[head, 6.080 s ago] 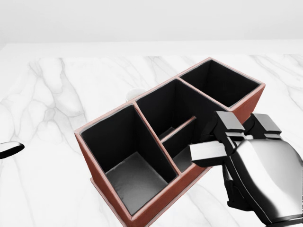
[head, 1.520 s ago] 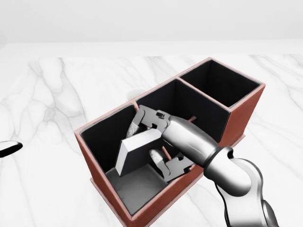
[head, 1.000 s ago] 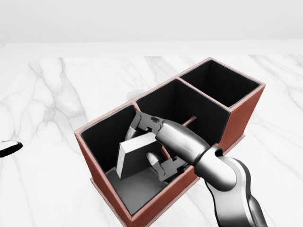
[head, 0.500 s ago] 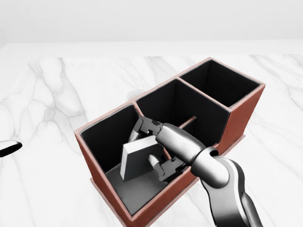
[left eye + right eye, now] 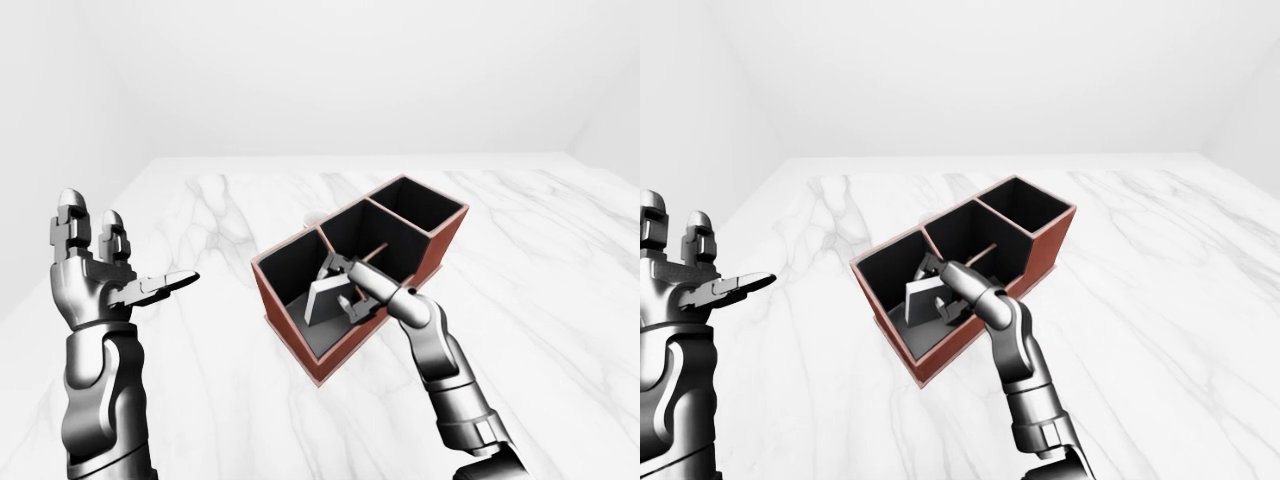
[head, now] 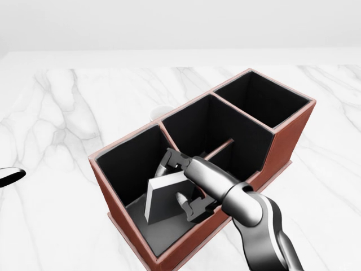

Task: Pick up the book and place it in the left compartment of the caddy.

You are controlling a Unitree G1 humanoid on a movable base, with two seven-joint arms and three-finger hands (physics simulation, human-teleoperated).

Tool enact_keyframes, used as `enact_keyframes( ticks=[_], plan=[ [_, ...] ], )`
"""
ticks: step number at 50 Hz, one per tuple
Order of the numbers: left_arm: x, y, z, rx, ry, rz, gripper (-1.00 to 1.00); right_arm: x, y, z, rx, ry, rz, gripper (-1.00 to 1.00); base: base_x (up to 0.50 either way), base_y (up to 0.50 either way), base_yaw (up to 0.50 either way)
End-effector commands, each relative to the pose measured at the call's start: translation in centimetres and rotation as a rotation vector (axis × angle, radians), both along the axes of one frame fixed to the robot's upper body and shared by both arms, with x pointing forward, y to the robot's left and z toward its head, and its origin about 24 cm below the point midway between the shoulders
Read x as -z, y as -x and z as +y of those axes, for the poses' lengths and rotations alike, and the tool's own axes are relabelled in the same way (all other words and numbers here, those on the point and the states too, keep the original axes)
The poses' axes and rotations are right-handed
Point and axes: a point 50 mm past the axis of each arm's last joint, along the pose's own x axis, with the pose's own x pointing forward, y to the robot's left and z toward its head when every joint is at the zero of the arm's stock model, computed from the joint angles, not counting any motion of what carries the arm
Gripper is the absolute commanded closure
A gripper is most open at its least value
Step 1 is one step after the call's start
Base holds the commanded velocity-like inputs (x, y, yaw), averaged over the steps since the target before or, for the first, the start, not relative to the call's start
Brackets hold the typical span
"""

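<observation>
Left-eye view: white marble tabletop [image 5: 560, 260] with grey veins, running to plain white walls. Left robot hand [image 5: 100, 270] raised at the left edge, fingers spread, empty.

Head view: red-brown caddy [image 6: 290, 127] with black insides lying aslant on the marble. Right robot hand [image 6: 183, 189] reaching into the left compartment, fingers closed on the grey book [image 6: 163, 199], tilted, lower edge near the compartment floor.

Right-eye view: same pale room, blank wall [image 5: 990, 70] beyond the tabletop's far edge.
</observation>
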Motion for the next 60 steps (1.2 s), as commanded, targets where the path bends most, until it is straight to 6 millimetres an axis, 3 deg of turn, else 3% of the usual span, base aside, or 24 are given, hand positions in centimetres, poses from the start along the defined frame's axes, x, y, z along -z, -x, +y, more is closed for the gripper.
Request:
enact_keyframes(
  ticks=[1, 10, 33, 34, 36, 37, 38, 41, 60],
  plan=[
    [0.0, 0.0, 0.0, 0.0, 0.0, 0.001, -1.0, 0.3, -0.2, 0.1, 0.013, -0.086, 0.024, 1.0, 0.0, 0.0, 0.0],
    [0.1, -0.1, 0.0, 0.002, 0.001, 0.005, -1.0, -0.3, -0.2, 0.2, -0.003, -0.067, 0.004, 1.0, 0.0, 0.0, 0.0],
    [-0.1, 0.1, 0.0, 0.0, -0.001, -0.003, -1.0, 0.9, -0.1, 0.8, -0.006, -0.014, 0.038, 0.99, 0.0, 0.0, 0.0],
    [-0.1, 0.1, 0.0, -0.001, 0.0, -0.004, -1.0, 0.9, -0.1, 0.8, -0.006, -0.015, 0.042, 0.53, 0.0, 0.0, 0.0],
    [0.1, 0.0, 0.0, 0.001, 0.001, 0.002, -1.0, 1.1, -0.1, 0.7, 0.001, -0.019, 0.048, 0.16, 0.0, 0.0, 0.0],
    [0.1, 0.0, 0.0, 0.001, 0.0, 0.002, -1.0, 1.2, -0.1, 0.6, 0.002, -0.019, 0.05, -0.35, 0.0, 0.0, 0.0],
    [0.0, 0.0, 0.0, 0.001, 0.0, 0.001, -1.0, 1.2, -0.1, 0.6, 0.001, -0.02, 0.05, -0.73, 0.0, 0.0, 0.0],
    [0.0, 0.0, 0.0, 0.002, -0.001, 0.0, -1.0, 1.4, 0.0, 0.6, 0.004, -0.023, 0.056, -1.0, 0.0, 0.0, 0.0],
    [0.1, -0.1, 0.1, -0.001, 0.002, 0.005, -1.0, 1.5, 0.1, 0.6, 0.005, -0.038, 0.064, -1.0, 0.0, 0.0, 0.0]
  ],
)
